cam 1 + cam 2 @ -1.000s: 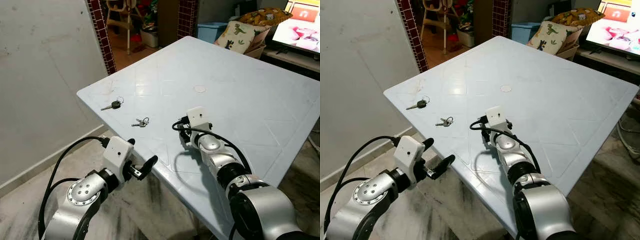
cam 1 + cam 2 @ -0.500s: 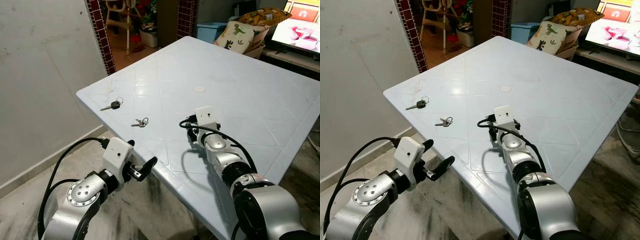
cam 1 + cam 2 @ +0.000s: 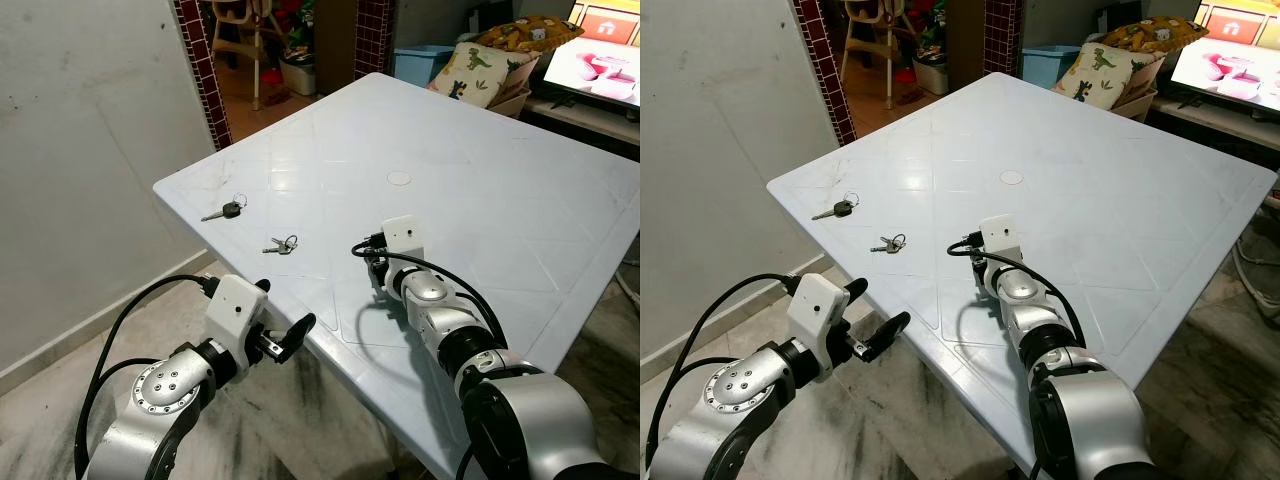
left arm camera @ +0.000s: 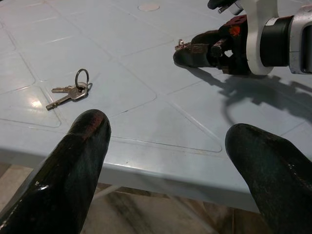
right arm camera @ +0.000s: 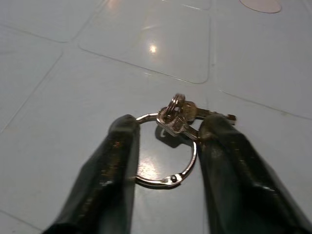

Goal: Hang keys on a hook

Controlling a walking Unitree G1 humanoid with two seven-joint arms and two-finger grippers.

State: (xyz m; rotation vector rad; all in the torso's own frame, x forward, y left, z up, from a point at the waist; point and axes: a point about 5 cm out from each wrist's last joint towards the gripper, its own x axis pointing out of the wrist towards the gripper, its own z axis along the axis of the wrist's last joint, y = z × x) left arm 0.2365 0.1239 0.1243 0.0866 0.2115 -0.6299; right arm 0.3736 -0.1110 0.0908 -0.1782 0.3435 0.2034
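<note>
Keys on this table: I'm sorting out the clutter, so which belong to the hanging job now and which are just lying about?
In the job:
- key ring with keys, on the table between the right gripper fingers, which straddle the ring.

Lying about:
- black-headed key near the table corner
- small pair of keys
- left gripper, open, off the table edge
- dinosaur cushion

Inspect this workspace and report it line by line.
Surface: pale blue plastic table, bare apart from keys.
Job's things: large metal ring of keys; small silver key pair on a ring; black-headed key.
Clutter: nothing seen.
Grippers: right pincer down on the table at the large ring; left pincer open, off the table's near edge.
Cables: black cable loops at left arm and right wrist.
Surroundings: white wall, dinosaur-print cushion, lit screen.
</note>
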